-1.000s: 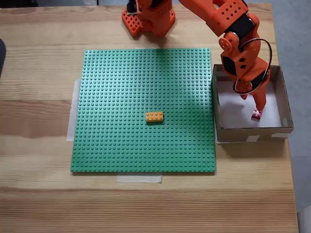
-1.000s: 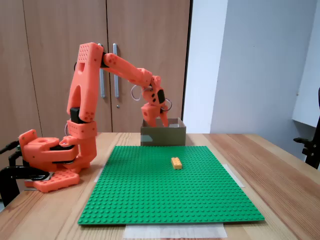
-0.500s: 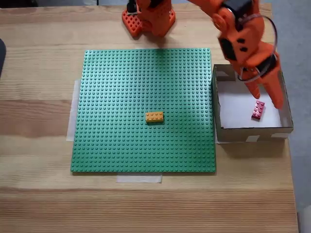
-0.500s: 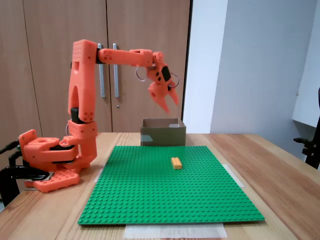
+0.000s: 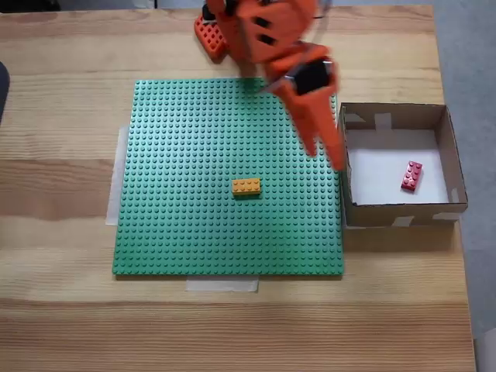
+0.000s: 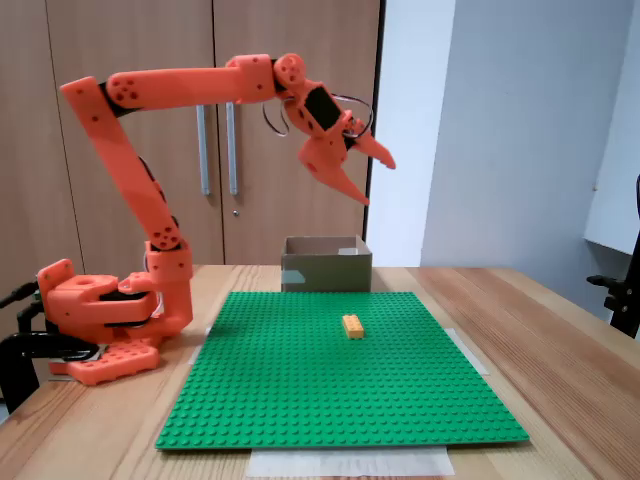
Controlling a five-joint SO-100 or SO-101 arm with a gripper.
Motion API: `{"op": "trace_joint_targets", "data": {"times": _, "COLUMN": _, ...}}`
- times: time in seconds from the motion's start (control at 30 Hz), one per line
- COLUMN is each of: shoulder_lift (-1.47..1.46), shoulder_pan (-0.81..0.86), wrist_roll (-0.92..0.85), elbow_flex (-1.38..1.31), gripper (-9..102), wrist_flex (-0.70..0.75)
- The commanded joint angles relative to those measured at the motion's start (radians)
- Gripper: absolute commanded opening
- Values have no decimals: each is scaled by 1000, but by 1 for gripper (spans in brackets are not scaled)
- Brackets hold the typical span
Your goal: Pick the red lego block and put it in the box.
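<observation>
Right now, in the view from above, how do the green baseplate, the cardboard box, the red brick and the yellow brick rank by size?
Largest to smallest, as seen from above:
1. green baseplate
2. box
3. red lego block and yellow brick: they look about alike, so I would not rank one over the other.

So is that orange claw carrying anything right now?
No. The end effector is open and empty, raised above the table; the red lego block lies in the box.
</observation>
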Motion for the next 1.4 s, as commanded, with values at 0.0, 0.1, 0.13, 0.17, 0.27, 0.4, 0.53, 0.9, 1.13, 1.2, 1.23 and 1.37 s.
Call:
{"op": "trace_joint_targets", "data": {"times": 0.0, "shoulder_lift": 141, "shoulder_pan": 120, "wrist_roll": 0, "elbow_flex": 109, "gripper": 35, "wrist_flex": -121}}
{"op": "trace_joint_targets", "data": {"times": 0.1, "shoulder_lift": 236, "shoulder_pan": 193, "wrist_roll": 37, "elbow_flex": 267, "gripper": 32, "wrist_flex": -264}}
{"op": "trace_joint_targets", "data": {"times": 0.13, "shoulder_lift": 268, "shoulder_pan": 206, "wrist_roll": 31, "elbow_flex": 327, "gripper": 31, "wrist_flex": -313}}
{"op": "trace_joint_targets", "data": {"times": 0.17, "shoulder_lift": 295, "shoulder_pan": 219, "wrist_roll": 26, "elbow_flex": 387, "gripper": 30, "wrist_flex": -351}}
{"op": "trace_joint_targets", "data": {"times": 0.27, "shoulder_lift": 351, "shoulder_pan": 279, "wrist_roll": 29, "elbow_flex": 517, "gripper": 29, "wrist_flex": -388}}
{"op": "trace_joint_targets", "data": {"times": 0.4, "shoulder_lift": 393, "shoulder_pan": 334, "wrist_roll": 29, "elbow_flex": 655, "gripper": 31, "wrist_flex": -439}}
{"op": "trace_joint_targets", "data": {"times": 0.53, "shoulder_lift": 428, "shoulder_pan": 367, "wrist_roll": 34, "elbow_flex": 781, "gripper": 32, "wrist_flex": -511}}
{"op": "trace_joint_targets", "data": {"times": 0.9, "shoulder_lift": 672, "shoulder_pan": 393, "wrist_roll": 54, "elbow_flex": 1029, "gripper": 30, "wrist_flex": -546}}
{"op": "trace_joint_targets", "data": {"times": 1.13, "shoulder_lift": 830, "shoulder_pan": 371, "wrist_roll": 51, "elbow_flex": 1190, "gripper": 28, "wrist_flex": -552}}
{"op": "trace_joint_targets", "data": {"times": 1.2, "shoulder_lift": 868, "shoulder_pan": 362, "wrist_roll": 40, "elbow_flex": 1213, "gripper": 29, "wrist_flex": -520}}
{"op": "trace_joint_targets", "data": {"times": 1.23, "shoulder_lift": 887, "shoulder_pan": 357, "wrist_roll": 35, "elbow_flex": 1226, "gripper": 28, "wrist_flex": -511}}
{"op": "trace_joint_targets", "data": {"times": 1.37, "shoulder_lift": 946, "shoulder_pan": 356, "wrist_roll": 44, "elbow_flex": 1285, "gripper": 27, "wrist_flex": -509}}
